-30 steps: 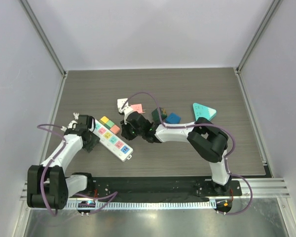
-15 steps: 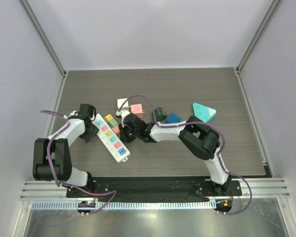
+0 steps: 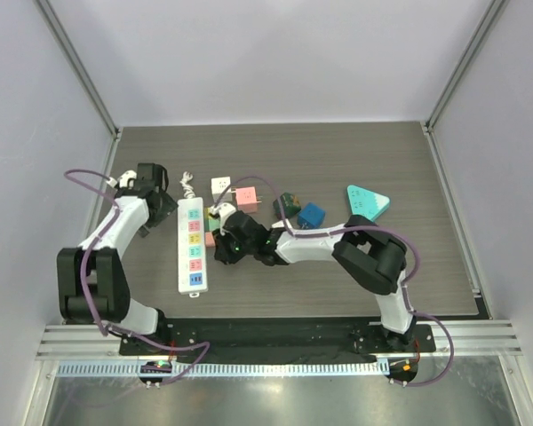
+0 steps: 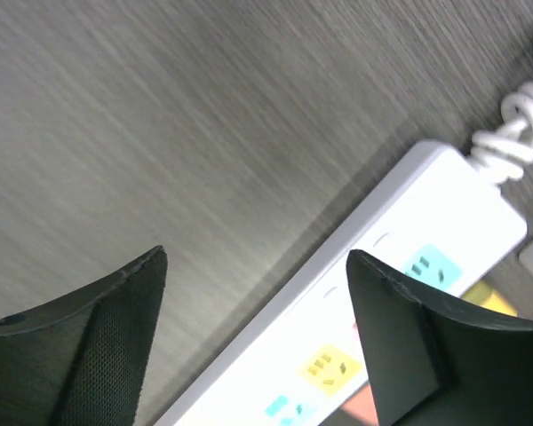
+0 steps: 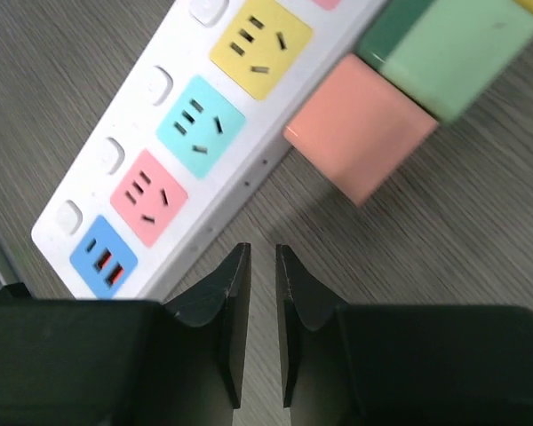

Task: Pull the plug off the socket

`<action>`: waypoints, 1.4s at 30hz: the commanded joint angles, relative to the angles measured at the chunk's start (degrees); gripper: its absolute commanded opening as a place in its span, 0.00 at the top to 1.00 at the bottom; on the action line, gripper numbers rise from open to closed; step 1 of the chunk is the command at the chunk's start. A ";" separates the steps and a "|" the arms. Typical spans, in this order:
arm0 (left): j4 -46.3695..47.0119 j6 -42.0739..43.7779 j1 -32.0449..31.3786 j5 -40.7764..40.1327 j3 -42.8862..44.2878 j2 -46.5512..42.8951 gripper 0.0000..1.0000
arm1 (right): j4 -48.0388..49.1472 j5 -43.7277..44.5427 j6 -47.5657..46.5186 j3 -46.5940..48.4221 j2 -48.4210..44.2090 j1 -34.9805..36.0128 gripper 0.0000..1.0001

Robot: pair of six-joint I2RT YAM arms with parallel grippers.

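The white power strip (image 3: 192, 245) lies almost straight front to back on the table; it also shows in the left wrist view (image 4: 400, 311) and the right wrist view (image 5: 173, 133). The sockets that show hold no plug. A salmon plug block (image 5: 360, 124) and a green one (image 5: 453, 49) lie against its right side. My left gripper (image 3: 163, 202) is open and empty, its jaws (image 4: 258, 262) spanning the strip's left edge near the cord end. My right gripper (image 3: 220, 248) is shut and empty (image 5: 262, 253), just right of the strip's near end.
The strip's white coiled cord (image 3: 186, 180) lies at its far end. Loose plugs lie to the right: white (image 3: 220, 185), pink with prongs (image 3: 245, 195), dark green (image 3: 287, 204), blue (image 3: 312, 213), and a teal triangle (image 3: 367, 201).
The power strip has swung from diagonal to nearly front-to-back. My left gripper has moved toward the far side with the cord end. My right gripper has shifted slightly nearer.
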 commanded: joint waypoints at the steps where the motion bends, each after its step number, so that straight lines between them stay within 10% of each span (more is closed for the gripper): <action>1: -5.11 3.28 -0.26 -0.42 -1.63 -8.03 0.17 | 4.91 6.12 -2.09 -3.95 -10.23 -0.81 0.75; 4: -8.01 6.79 -4.29 1.34 -3.66 -12.60 0.01 | 7.01 7.20 -2.27 -8.96 -15.67 -3.18 0.73; 24: -2.58 1.27 -28.19 -2.43 -13.24 -13.15 0.00 | 15.99 -2.38 3.35 -18.20 -19.83 -11.62 0.69; 42: 1.47 7.78 -27.16 -3.85 -18.07 -14.82 0.00 | 16.87 -3.26 3.35 -18.55 -19.92 -11.71 0.69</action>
